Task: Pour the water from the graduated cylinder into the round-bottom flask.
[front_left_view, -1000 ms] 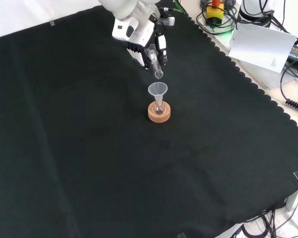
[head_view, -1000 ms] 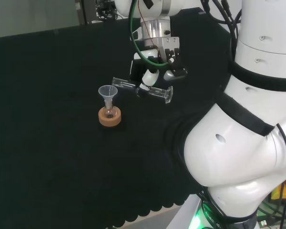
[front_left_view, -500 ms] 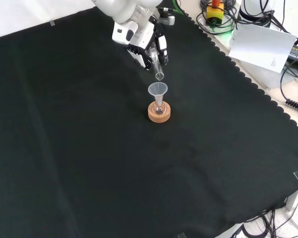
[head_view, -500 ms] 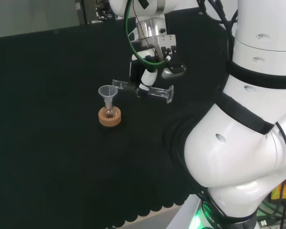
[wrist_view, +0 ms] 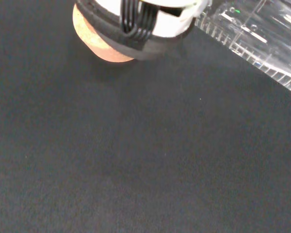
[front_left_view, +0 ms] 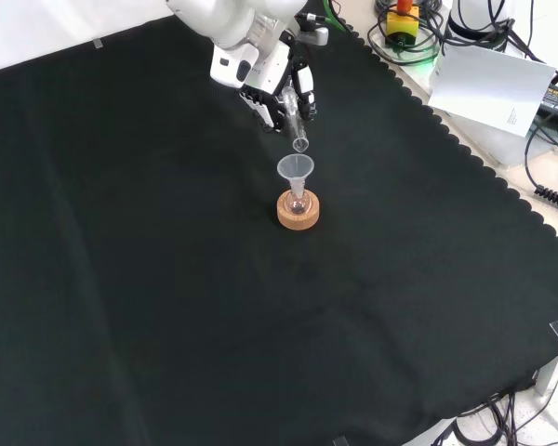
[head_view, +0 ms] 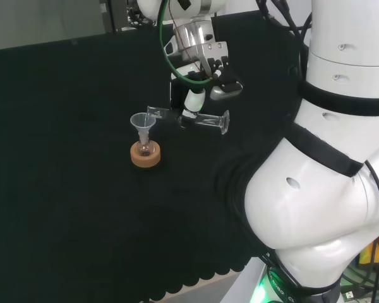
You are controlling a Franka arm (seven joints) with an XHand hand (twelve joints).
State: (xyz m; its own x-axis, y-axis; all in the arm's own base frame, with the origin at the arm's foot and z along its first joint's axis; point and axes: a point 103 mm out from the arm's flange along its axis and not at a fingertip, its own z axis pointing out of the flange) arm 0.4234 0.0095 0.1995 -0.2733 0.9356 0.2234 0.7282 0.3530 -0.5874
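On my head view, far left to right: a clear funnel (head_view: 141, 124) stands in the neck of the small round-bottom flask (head_view: 145, 149), which sits in its cork ring (head_view: 145, 155) on the black cloth (head_view: 63, 189). Just right of the funnel, the hand (head_view: 199, 88) has its fingers curled round the graduated cylinder (head_view: 188, 118), grasping it near mid-length. The cylinder lies almost level, its open mouth beside the funnel's rim and its foot pointing right toward the arm's big white links (head_view: 322, 189).

My front view tells what the head view cannot: the cylinder (front_left_view: 295, 121) comes in from beyond the funnel (front_left_view: 296, 168), tilted mouth-down, with its lip hanging just above and a little behind the funnel's bowl, not touching it. The hand (front_left_view: 272, 79) sits farther off, beyond the flask (front_left_view: 298, 202) and cork ring (front_left_view: 298, 212). I cannot tell whether any water is running.

My wrist view gives the close detail: the cylinder's printed scale marks (wrist_view: 252, 41) on clear plastic, a black and white part of the hand (wrist_view: 140, 24) in front, and the cork ring (wrist_view: 99, 41) half hidden behind it.

The cloth covers the bench, its scalloped edge (front_left_view: 465, 153) showing at the right of the front view. Beyond that edge lie a white sheet (front_left_view: 488, 79) and coiled cables (front_left_view: 409, 32).
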